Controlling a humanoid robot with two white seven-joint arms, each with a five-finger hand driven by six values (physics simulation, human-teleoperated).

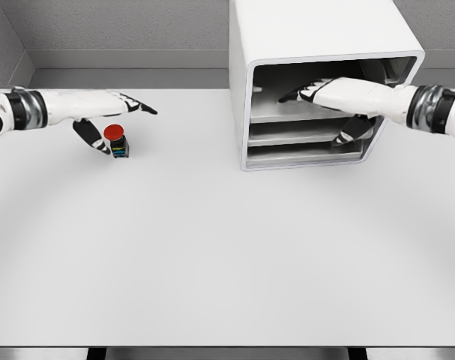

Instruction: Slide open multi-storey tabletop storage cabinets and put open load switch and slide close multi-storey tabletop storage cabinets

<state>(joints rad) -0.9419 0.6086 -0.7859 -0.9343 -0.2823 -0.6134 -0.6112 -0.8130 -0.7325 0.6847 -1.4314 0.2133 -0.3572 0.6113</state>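
Observation:
The load switch (118, 142), a small dark block with a red round button on top, stands upright on the white table (212, 255) at the far left. My left hand (111, 120) hovers right over it, fingers spread and thumb pointing down beside it, not closed around it. The white storage cabinet (324, 75) stands at the back right, its front showing grey drawer shelves (302, 135). My right hand (321, 101) reaches into the top level, fingers stretched flat over the upper shelf and thumb hanging by the lower shelves, gripping nothing that I can see.
Grey walls close the scene behind the table. The table's near edge runs along the bottom of the head view.

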